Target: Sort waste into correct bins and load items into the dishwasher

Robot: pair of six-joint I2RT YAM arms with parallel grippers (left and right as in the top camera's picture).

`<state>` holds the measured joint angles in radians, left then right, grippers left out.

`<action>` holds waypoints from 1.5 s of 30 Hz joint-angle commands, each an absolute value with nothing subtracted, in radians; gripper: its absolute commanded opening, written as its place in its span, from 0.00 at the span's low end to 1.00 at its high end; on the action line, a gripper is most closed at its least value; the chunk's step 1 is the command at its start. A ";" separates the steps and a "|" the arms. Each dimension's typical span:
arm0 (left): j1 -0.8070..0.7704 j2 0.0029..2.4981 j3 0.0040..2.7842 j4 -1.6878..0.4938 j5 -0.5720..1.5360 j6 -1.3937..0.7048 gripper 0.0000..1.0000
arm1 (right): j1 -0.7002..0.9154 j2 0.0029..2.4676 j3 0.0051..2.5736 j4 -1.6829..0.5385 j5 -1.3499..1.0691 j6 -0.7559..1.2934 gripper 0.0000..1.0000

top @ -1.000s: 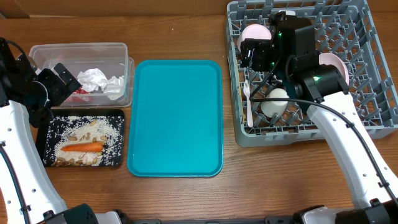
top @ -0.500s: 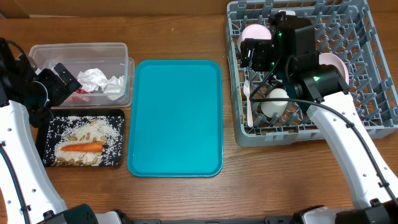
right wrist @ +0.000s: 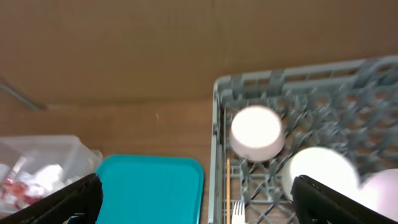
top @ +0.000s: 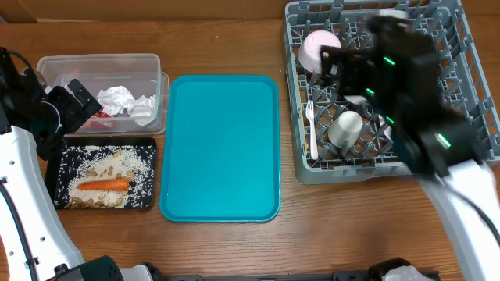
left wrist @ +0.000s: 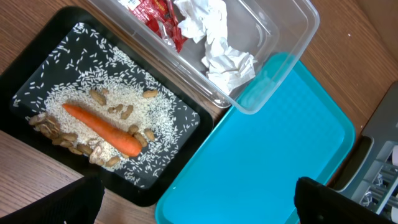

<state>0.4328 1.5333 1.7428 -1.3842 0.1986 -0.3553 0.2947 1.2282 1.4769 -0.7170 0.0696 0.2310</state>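
The clear tub (top: 55,66) sits at the bench's left edge toward the back, holding crumpled napkins (top: 129,101) and a red wrapper (left wrist: 155,12). Just in front of it, the black tray (top: 55,176) carries a carrot (left wrist: 102,127) lying on scattered rice (left wrist: 155,115) and beige scraps (left wrist: 62,138). The left gripper (left wrist: 199,205) hangs over the seam between these two bins with its fingers spread wide and nothing between them. A teal tray (top: 220,148) fills the bench's middle.

The grey dish rack (top: 469,47) occupies the back right corner. A bowl (top: 320,45) stands in its back left corner, and a fork (top: 313,125) lies along its left wall with a cup (top: 345,129) just beside it. The right gripper (right wrist: 199,208) is above the rack (its arm is a blur from overhead), its fingers also wide apart and empty.
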 commanded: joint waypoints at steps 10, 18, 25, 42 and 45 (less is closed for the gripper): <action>0.432 1.516 1.762 -1.383 0.207 -0.347 1.00 | 0.287 0.636 1.012 -0.602 0.235 0.229 1.00; 0.432 1.516 1.763 -1.383 0.207 -0.347 1.00 | 0.167 0.286 0.575 -0.371 0.139 0.240 1.00; 0.432 1.516 1.763 -1.383 0.207 -0.347 1.00 | 0.110 0.144 0.379 -0.212 0.098 0.240 1.00; 0.432 1.516 1.763 -1.383 0.207 -0.347 1.00 | 0.022 0.003 0.054 0.088 -0.033 0.240 1.00; 0.432 1.516 1.763 -1.383 0.207 -0.347 1.00 | 0.017 0.003 0.006 0.128 -0.038 0.239 1.00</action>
